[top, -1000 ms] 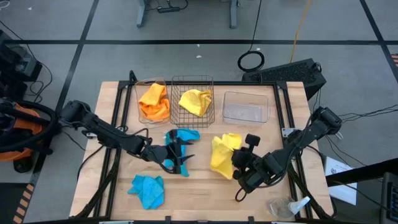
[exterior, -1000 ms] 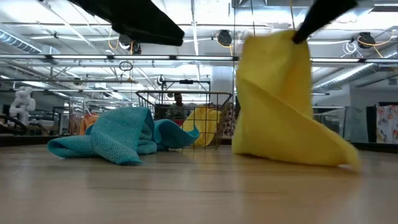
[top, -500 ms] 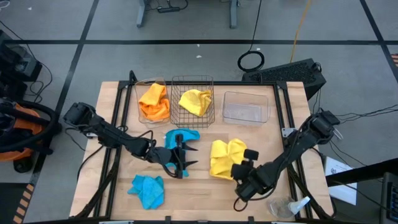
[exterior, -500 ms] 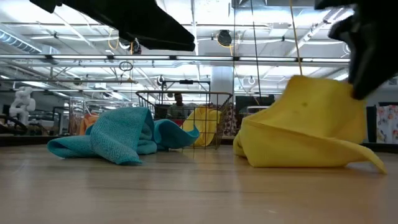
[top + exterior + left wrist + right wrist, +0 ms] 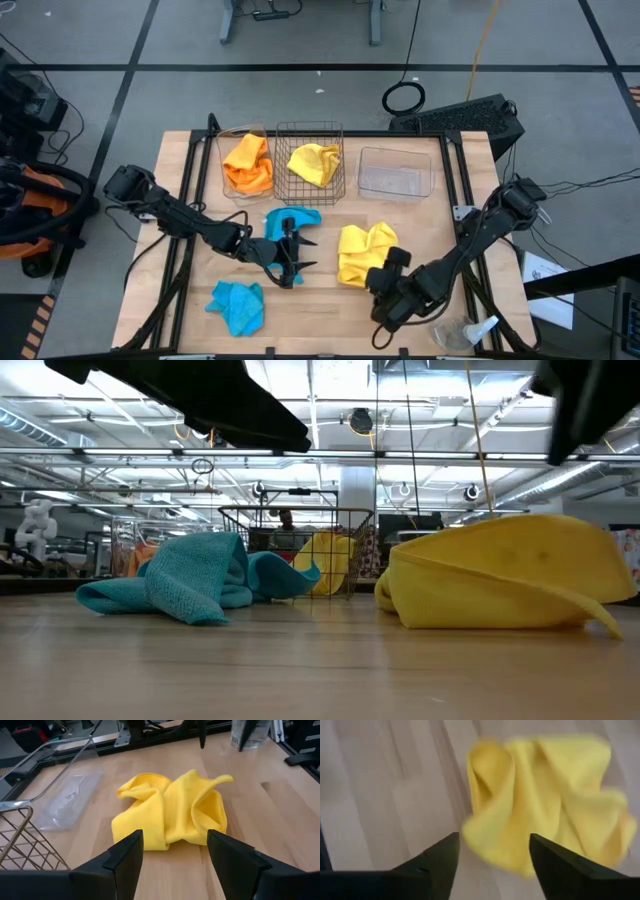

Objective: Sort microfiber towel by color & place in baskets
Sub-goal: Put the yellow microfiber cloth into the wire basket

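From above I count three baskets (image 5: 311,160), two yellow towels (image 5: 364,252), two blue (image 5: 237,304) and one orange (image 5: 247,163), while only the wrist views show both the left gripper (image 5: 173,855) and right gripper (image 5: 494,851) spread open, empty, facing the loose yellow one on the table (image 5: 320,315).

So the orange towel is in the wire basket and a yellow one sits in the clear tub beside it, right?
Swapped. The high view shows the orange towel in the clear tub at the left, and a yellow towel in the wire basket beside it.
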